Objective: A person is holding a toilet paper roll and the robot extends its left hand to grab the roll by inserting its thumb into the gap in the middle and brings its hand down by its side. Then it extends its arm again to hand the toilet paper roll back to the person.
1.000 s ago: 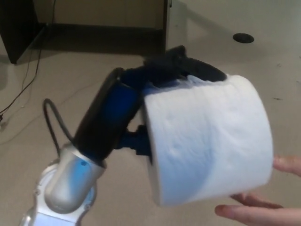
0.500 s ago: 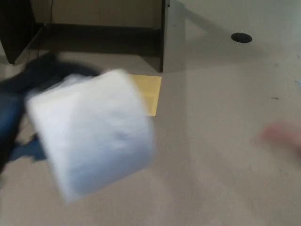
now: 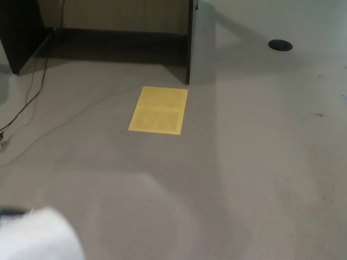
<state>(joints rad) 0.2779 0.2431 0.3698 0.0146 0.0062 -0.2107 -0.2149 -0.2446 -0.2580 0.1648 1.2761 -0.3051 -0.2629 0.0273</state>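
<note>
we have swung the toilet paper roll (image 3: 38, 235) down and away: a second ago it filled the middle of the head view on our left hand, with the person's fingers just under it at the right edge; half a second ago it was a blur sliding toward the left edge; now only a white corner of it shows at the floor's (image 3: 244, 162) bottom left corner of the picture. a thin dark sliver beside it may be our left hand, but it is too small to say, so we cannot tell whether those fingers are clamped on the roll. our right hand is out of sight, and so is the person. we judge the roll is nearly down at our side, so the first half of the task is almost done and the hand-back is still to come. with the roll gone, the yellow sheet (image 3: 158, 110) lies fully uncovered near the dark cabinet (image 3: 191, 43), where earlier it was hidden or half hidden.
</note>
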